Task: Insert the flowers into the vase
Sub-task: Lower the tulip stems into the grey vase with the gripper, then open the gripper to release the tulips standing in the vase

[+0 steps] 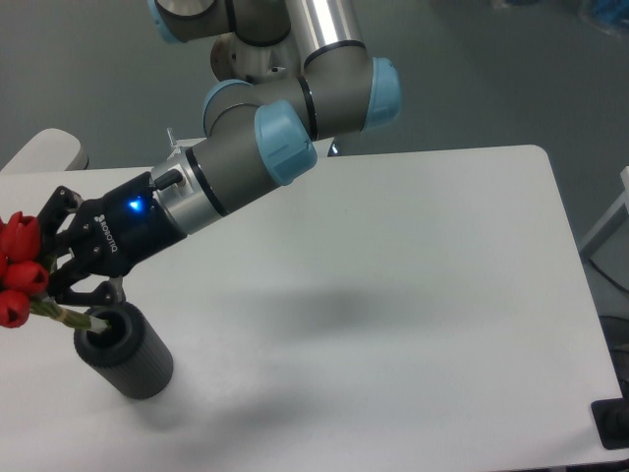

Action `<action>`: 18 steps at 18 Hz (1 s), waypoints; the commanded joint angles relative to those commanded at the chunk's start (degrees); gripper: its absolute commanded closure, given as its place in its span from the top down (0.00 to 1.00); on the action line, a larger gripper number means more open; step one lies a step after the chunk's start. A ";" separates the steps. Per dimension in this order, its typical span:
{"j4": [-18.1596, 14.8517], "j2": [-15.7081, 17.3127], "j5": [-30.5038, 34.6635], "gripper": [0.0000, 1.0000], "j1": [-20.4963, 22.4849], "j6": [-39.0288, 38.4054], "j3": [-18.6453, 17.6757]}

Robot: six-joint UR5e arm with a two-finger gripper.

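The flowers (20,265), red tulip buds on pale green stems (61,315), lie tilted at the far left edge of the view, with the buds pointing left. The stem ends reach into the round hole on top of the vase (133,359), a dark grey ribbed cylinder standing upright on the white table (393,295) at the front left. My gripper (51,264) comes in from the right, just above and left of the vase, and is shut on the flowers below the buds. Part of the bunch is cut off by the frame edge.
The arm's grey and blue joints (285,128) stretch from the back centre down to the left. A pale rounded object (44,149) sits beyond the table's back left corner. The table's right edge (575,256) drops to grey floor.
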 joint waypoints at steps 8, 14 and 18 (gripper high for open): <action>0.00 -0.97 0.00 0.31 0.44 0.96 -2.72; 0.00 -2.55 0.00 0.31 1.40 3.68 -3.61; 0.00 -3.60 0.00 0.32 2.02 4.74 -4.04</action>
